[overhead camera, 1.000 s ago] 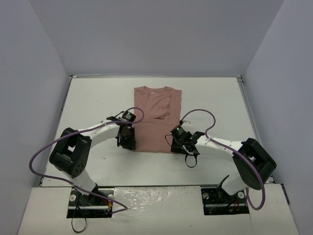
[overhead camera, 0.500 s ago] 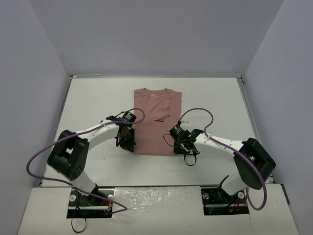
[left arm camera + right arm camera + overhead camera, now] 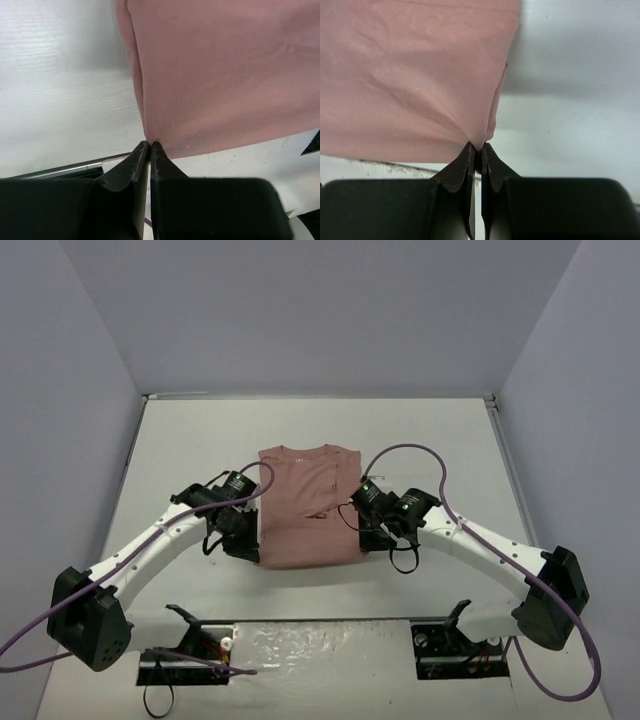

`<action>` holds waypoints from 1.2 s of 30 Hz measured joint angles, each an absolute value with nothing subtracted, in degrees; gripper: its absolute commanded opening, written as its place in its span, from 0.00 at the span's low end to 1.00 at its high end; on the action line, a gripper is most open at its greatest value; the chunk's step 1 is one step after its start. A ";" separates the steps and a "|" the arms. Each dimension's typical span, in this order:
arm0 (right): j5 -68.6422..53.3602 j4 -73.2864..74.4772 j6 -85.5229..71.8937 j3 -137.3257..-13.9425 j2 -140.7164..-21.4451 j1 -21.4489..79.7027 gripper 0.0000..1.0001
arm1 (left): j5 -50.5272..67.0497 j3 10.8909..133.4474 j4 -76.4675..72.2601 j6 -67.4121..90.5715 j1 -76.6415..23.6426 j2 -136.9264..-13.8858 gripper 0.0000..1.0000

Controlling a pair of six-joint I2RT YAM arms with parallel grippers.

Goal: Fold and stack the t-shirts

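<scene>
The pink t-shirt [image 3: 305,510] lies as a narrowed strip mid-tabletop [image 3: 180,450]. The left pincer [image 3: 149,146] and right pincer [image 3: 479,148] each clench a near hem corner. The crosswise fold seems to be starting, so both corners should next rise evenly and travel toward the collar.

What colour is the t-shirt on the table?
The t-shirt is dusty pink, best seen in the top external view.

No text, label, brand or number can be read in any of the three views. On the pink t-shirt [image 3: 305,490], a faint dark mark is seen from above, but it is too small to be made out as lettering.
</scene>
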State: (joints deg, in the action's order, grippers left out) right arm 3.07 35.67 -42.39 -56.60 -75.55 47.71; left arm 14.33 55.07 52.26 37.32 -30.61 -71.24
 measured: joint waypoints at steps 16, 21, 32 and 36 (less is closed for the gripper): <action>1.30 43.38 -22.95 -93.04 -102.02 33.10 0.00 | 9.96 94.93 53.72 28.76 -18.24 -99.01 0.00; 0.48 44.29 -19.46 -99.40 -109.08 29.96 0.00 | 10.12 98.82 53.45 28.07 -17.50 -107.89 0.00; -4.21 44.01 -15.71 -111.04 -120.13 25.16 0.00 | 10.87 107.37 52.82 27.68 -15.06 -114.91 0.00; -6.01 44.13 -15.11 -114.19 -123.27 24.29 0.00 | 11.04 108.70 52.64 27.68 -14.45 -115.64 0.00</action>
State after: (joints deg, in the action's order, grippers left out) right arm -6.01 44.13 -15.11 -114.19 -123.27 24.29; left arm 11.04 108.70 52.64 27.68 -14.45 -115.64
